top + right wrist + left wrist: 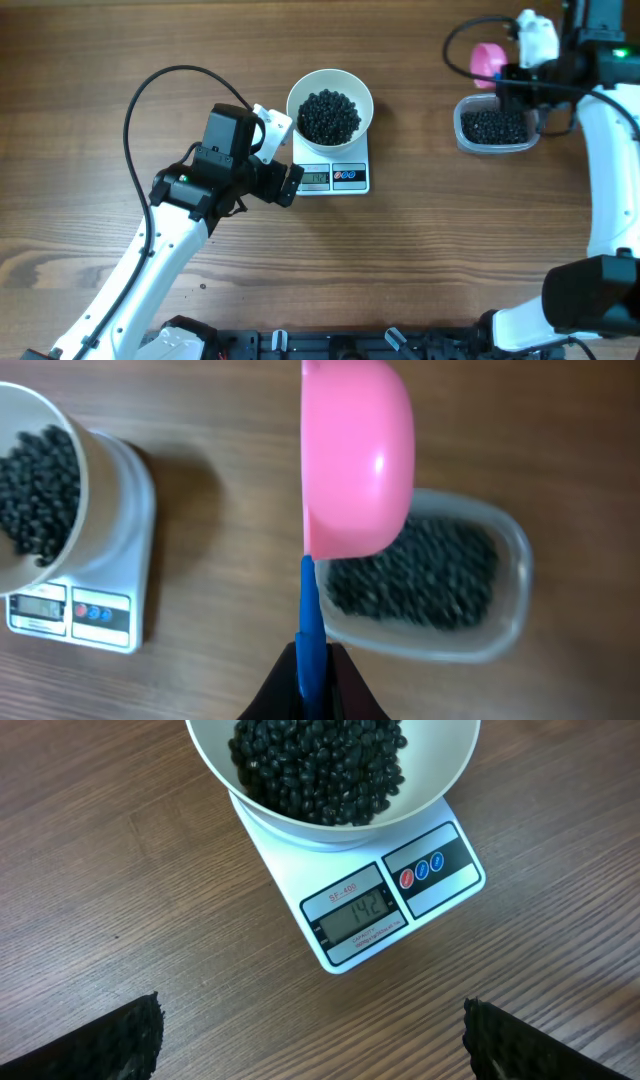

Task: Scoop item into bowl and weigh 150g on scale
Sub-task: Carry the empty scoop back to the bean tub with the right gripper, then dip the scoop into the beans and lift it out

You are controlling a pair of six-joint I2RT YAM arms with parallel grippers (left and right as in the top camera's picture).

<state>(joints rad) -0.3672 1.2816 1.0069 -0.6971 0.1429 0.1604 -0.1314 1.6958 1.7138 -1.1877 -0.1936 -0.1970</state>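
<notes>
1. The white bowl (296, 100) sits centred on the digital kitchen scale (352, 186), mid-table on the wooden table (100, 60).
2. The black beads (330, 116) form a heap in the bowl, well below the rim. No stray beads are visible on the scale.
3. In the left wrist view, the scale's display (352, 917) reads 142. Three round buttons, one red and two blue, sit beside the display.
4. The left gripper (283, 155) is just to the left of the scale and bowl, with its jaws spread fully wide and nothing between them. Its two fingers (115, 1040) frame the bottom corners of the left wrist view over bare wood, clear of the scale.
5. The right gripper (312, 665) is clamped tight on the blue handle (312, 615) of the pink scoop (360, 455).
6. The scoop is held above the far-right side of the table, over the clear plastic tub (515, 575). It is turned on its side, so only the outer shell faces the wrist camera. I cannot tell what, if anything, is in it.
7. The tub holds the remaining supply of beads (420, 575) as a shallow layer. The tub is well apart from the scale, to its right.
</notes>
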